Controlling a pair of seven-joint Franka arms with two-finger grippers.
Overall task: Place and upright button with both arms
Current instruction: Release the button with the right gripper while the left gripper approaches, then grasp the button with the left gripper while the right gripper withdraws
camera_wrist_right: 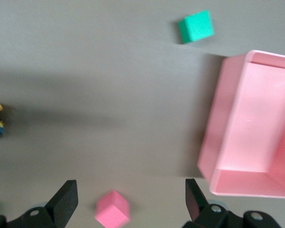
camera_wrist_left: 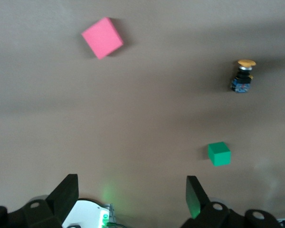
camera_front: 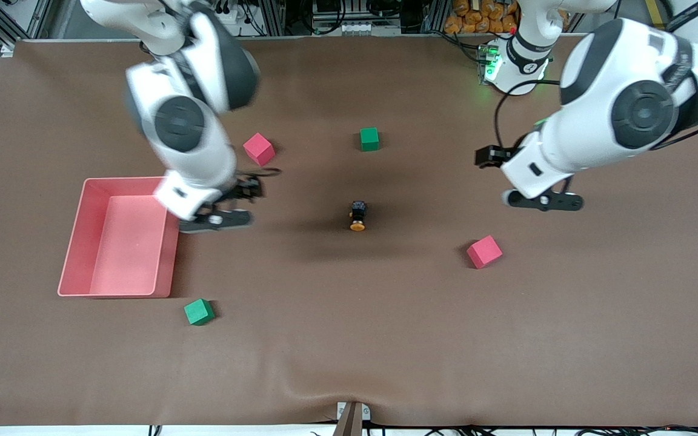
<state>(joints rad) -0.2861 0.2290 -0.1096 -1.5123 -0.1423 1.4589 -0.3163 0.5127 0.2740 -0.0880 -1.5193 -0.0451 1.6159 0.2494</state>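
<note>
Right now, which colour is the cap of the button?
Orange, on the button; best in the left wrist view.

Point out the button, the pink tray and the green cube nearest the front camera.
button (camera_front: 358,217), front view, on its black body above the orange cap.
pink tray (camera_front: 120,237), front view, on its bare floor.
green cube (camera_front: 198,312), front view, on its top face.

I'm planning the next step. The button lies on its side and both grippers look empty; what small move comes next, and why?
Probably bring the open left gripper over the button to grasp it: it lies tipped on the bare table, cap toward the front camera, and neither it nor the open right gripper, beside the pink tray, touches it.
</note>
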